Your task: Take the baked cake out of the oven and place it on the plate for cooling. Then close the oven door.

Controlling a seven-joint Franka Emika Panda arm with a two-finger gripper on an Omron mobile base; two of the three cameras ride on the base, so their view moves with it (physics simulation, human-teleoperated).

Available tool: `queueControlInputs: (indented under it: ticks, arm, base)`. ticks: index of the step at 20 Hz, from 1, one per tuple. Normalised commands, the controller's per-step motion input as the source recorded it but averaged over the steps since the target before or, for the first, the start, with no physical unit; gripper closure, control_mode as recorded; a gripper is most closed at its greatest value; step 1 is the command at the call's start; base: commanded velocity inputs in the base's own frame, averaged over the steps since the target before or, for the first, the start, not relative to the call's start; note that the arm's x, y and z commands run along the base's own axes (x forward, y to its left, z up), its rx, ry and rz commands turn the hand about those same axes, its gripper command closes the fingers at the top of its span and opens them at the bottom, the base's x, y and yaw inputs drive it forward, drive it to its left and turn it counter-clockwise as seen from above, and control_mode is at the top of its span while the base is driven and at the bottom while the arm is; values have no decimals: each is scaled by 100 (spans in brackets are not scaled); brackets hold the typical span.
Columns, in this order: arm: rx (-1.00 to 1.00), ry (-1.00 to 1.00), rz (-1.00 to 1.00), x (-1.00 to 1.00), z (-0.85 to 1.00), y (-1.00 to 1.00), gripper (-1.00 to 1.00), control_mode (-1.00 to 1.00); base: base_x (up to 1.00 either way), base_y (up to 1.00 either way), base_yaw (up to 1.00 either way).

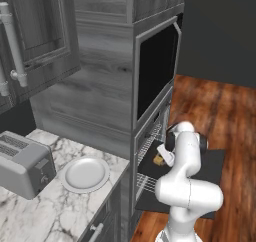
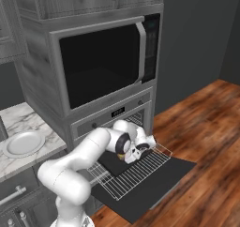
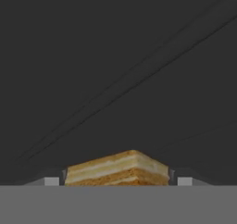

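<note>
The oven [image 2: 110, 116] sits in the wooden cabinet column, below a larger black-glass unit [image 2: 101, 64]. The oven door [image 2: 159, 184] is folded down flat, and a wire rack [image 2: 136, 172] is pulled out over it. A dark flat tray [image 1: 150, 162] lies in the oven mouth.

The white arm [image 2: 79, 160] bends forward and down to this tray. The gripper [image 3: 118, 181] is lowered on the baked cake [image 3: 118, 168]. In the hand view the layered golden-brown block stands between the two fingertips [image 3: 51, 181], one tip on each side and both very close to its sides. It is not possible to tell if the tips really press the cake or only stand just beside it, so the grasp cannot be confirmed. In the left base view the cake [image 1: 159, 159] rests on the dark tray, just under the hand.

The plate [image 1: 85, 174] is on the marble counter [image 1: 50, 211], to the left of the oven, and nothing lies on it. A grey toaster [image 1: 22, 163] stands just beside the plate. The plate is well apart from the cake.

The floor [image 2: 206, 127] is made of brown wood.
</note>
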Motion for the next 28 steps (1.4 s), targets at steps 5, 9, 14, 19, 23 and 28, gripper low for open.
queueControlInputs:
  ticks: [5, 9, 14, 19, 23, 28]
  arm:
    - [0, 0, 0, -40, 23, 0, 100, -100]
    - [2, -4, 0, -62, 68, -6, 100, -100]
    - [0, -14, 0, -74, 91, -8, 100, -100]
    - [-1, -24, 0, -95, 94, -5, 100, -100]
    - [-4, -30, 0, -97, 99, 0, 100, -100]
    - [-8, -30, 0, -87, 100, 0, 100, -100]
  base:
    - [0, 0, 0]
    - [0, 0, 0]
    - [0, 0, 0]
    - [0, 0, 0]
    - [0, 0, 0]
    - [0, 0, 0]
